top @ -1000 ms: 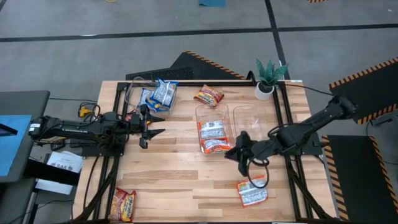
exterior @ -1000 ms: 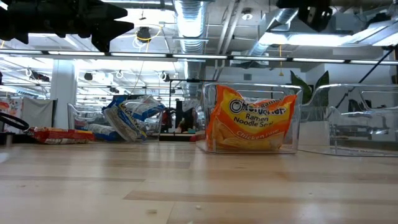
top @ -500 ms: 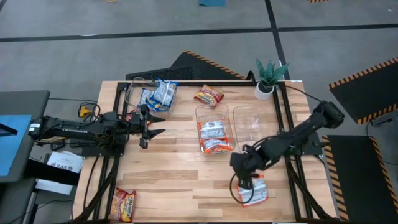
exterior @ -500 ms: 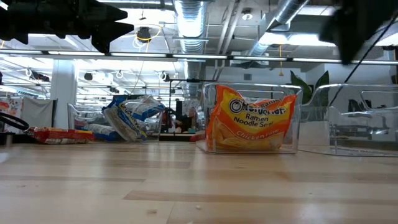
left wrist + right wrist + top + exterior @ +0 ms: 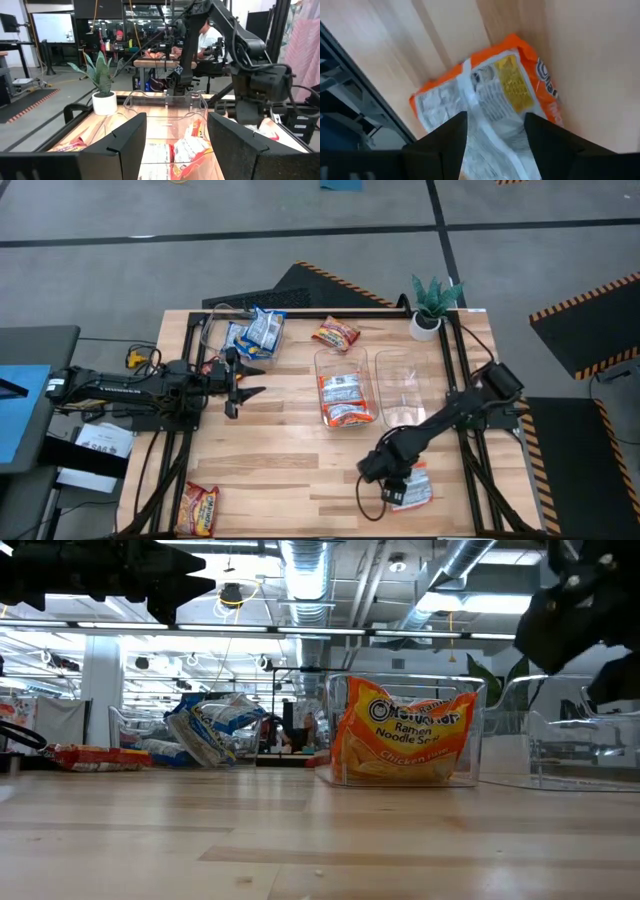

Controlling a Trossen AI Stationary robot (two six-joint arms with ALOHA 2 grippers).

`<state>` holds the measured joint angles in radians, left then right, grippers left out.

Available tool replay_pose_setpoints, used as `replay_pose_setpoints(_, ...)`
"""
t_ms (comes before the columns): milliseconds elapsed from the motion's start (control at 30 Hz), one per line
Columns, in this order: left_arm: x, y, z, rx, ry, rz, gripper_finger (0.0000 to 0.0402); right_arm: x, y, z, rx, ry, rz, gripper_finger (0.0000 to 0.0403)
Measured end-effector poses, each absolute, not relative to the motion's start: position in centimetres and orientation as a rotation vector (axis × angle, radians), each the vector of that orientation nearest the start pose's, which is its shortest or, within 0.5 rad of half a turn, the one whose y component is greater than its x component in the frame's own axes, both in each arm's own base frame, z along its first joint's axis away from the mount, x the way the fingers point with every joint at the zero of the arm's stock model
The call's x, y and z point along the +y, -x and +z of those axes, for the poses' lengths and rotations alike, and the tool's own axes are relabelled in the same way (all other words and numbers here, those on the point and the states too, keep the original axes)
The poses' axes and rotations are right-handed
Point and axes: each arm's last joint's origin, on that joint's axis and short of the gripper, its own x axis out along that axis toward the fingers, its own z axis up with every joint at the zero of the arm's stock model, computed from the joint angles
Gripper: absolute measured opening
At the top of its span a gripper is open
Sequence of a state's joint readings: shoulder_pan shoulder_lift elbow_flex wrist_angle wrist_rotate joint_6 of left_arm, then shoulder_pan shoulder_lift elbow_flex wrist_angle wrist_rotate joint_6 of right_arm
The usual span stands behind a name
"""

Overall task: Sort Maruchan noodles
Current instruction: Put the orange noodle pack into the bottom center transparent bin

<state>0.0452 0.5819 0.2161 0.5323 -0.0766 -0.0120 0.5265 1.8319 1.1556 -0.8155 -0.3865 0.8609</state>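
**Right arm over a stray orange packet — sorting partly done**

At the left near corner of the surface a red-and-yellow packet lies unsorted. The left gripper waits over the left side, jaws spread and empty. Beyond it, blue-and-white packets sit in the left bin; another red-and-yellow packet lies loose near the far edge. The middle bin holds two orange packets — the bin to its right looks empty. So roughly half seems left. The right gripper hangs just above the orange-and-white packet near the front edge; its jaws stand apart, the packet between and beyond them, ungripped.
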Motion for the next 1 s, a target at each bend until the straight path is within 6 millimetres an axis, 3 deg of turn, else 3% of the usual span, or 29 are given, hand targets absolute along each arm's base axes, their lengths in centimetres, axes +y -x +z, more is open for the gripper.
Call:
replay_pose_setpoints(100,0.9,-14.5,23.3,-0.165,0.008,0.129,0.0199,17.0,-27.8,14.9,1.753,-0.530,0.015,0.0225)
replay_pose_setpoints(500,0.9,-14.5,23.3,-0.164,0.007,0.131,0.0199,16.4,-28.2,14.6,1.712,-0.515,-0.059,0.0209)
replay_pose_setpoints(667,0.9,-14.5,23.3,-0.164,0.008,0.131,0.0199,16.3,-28.3,14.6,1.684,-0.485,-0.087,0.0151)
replay_pose_setpoints(867,0.9,-14.5,23.3,-0.164,0.008,0.131,0.0199,16.2,-28.4,14.5,1.660,-0.445,-0.067,0.0026)
replay_pose_setpoints(1000,0.9,-14.5,23.3,-0.164,0.008,0.131,0.0199,16.2,-28.6,14.6,1.648,-0.419,-0.028,0.0014)
